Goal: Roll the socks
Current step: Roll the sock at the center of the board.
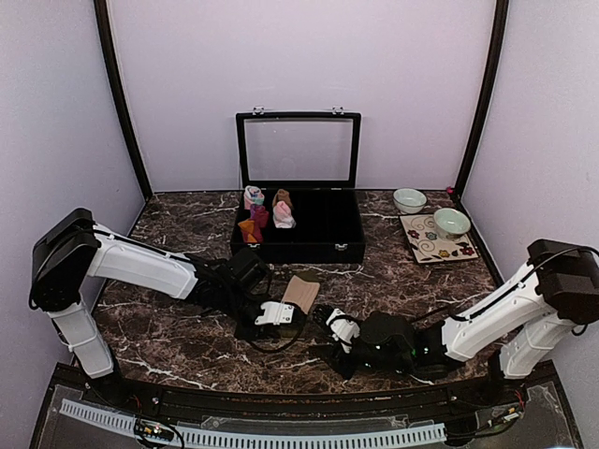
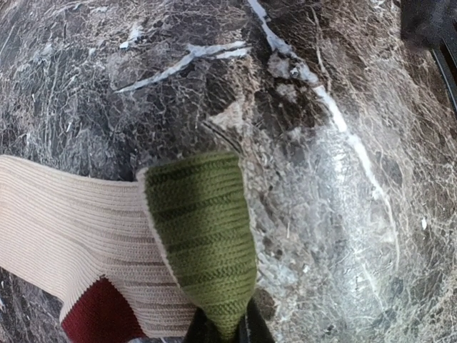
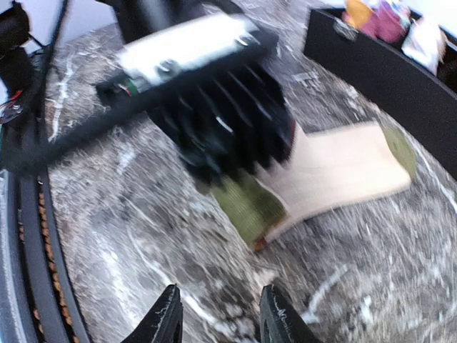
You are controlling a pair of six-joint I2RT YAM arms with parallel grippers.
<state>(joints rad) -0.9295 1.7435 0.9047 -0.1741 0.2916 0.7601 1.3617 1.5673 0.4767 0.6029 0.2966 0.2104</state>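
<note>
A sock lies folded on the marble table, showing a tan foot (image 1: 301, 292), an olive toe (image 2: 203, 236) and a bit of red (image 2: 100, 318). My left gripper (image 2: 225, 325) is shut on the tip of the olive toe; in the top view it (image 1: 290, 316) sits just in front of the tan foot. My right gripper (image 3: 223, 321) stands open a short way back from the sock, with only bare marble between its fingers (image 3: 166, 320). In the right wrist view the left gripper's body (image 3: 214, 121) covers part of the sock (image 3: 343, 168).
An open black box (image 1: 309, 251) with a raised glass lid stands behind the sock; several small rolled bundles (image 1: 267, 215) fill its left end. Two bowls (image 1: 451, 222) stand at the back right, one on a patterned tile (image 1: 430, 245). The arms nearly meet at the table's front centre.
</note>
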